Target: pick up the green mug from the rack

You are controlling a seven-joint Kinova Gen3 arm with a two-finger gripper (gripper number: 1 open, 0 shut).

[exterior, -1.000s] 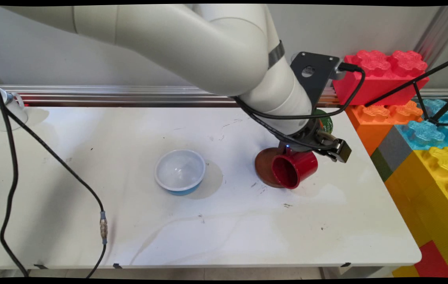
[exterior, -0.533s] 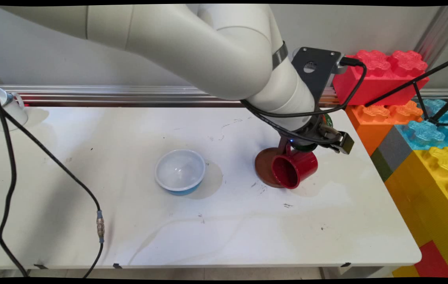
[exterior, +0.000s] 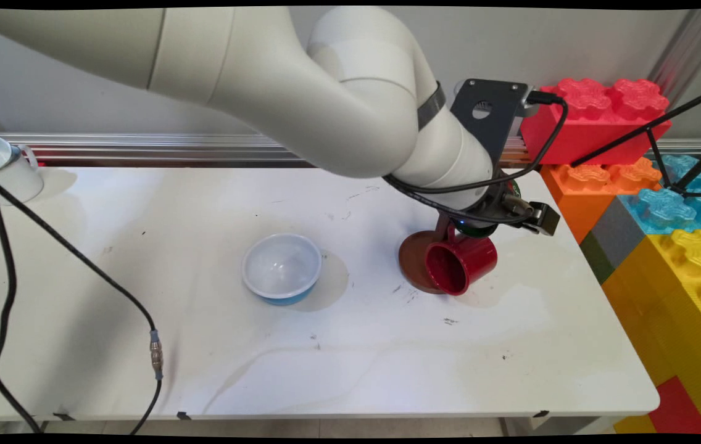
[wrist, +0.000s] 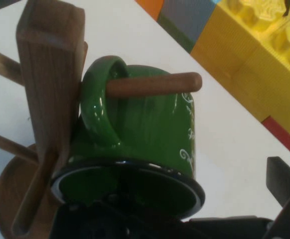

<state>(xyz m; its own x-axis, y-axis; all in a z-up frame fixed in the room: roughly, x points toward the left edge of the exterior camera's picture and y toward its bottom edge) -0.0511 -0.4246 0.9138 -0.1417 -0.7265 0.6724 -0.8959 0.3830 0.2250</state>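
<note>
While the gripper hangs over the mug rack near the table's far right corner, you have the green mug directly in front of it. The mug's handle is hooked over a wooden peg, and its dark-rimmed mouth faces the hand.

The claw looks spread. The one finger you can see stands well out to the side, clear of the mug's wall, and the other is hidden.

A red mug hangs lower on the same rack, just under the hand at 6 o'clock, over the round base. From the rack:
- A blue-and-white bowl sits well apart at 9 o'clock.
- A white cup stands far off at 10 o'clock.
- Big toy bricks are stacked from 1 to 4 o'clock, beside the table.
- A black cable droops across the table's left.
</note>
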